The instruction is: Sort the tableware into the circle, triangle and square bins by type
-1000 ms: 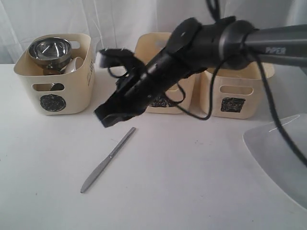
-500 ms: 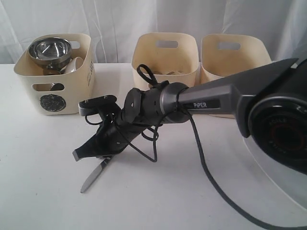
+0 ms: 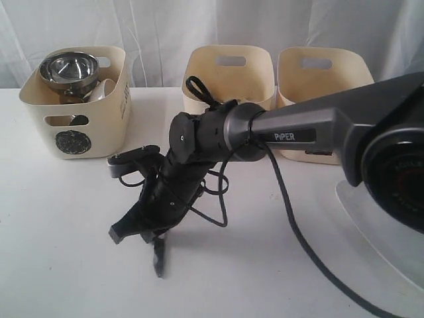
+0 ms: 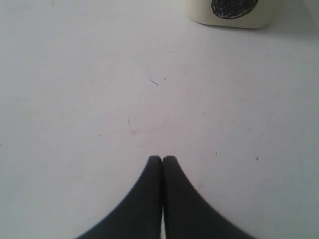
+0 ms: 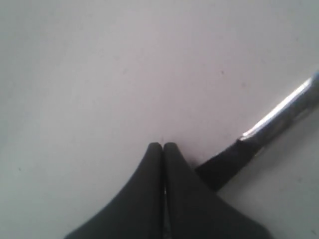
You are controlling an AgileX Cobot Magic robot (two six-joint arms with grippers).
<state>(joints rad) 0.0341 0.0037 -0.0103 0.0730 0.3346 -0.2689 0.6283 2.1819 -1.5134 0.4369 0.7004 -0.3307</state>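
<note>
My right gripper reaches across to the left half of the table, its tips down at the surface. Its jaws are shut with nothing between them. The steel knife lies beside the fingers, its near end hidden under one of them. In the exterior view only a short dark end of the knife shows below the gripper. The circle bin holds a steel bowl, mugs and a small white bowl. My left gripper is shut over bare table and does not show in the exterior view.
Two more cream bins stand at the back, one in the middle and one to the right. The large white plate lies at the right edge. The circle bin's marked wall shows ahead in the left wrist view.
The right arm has dropped from above the table to the surface at the knife. The knife has turned, its front end swinging to the right; most of it is now covered.
</note>
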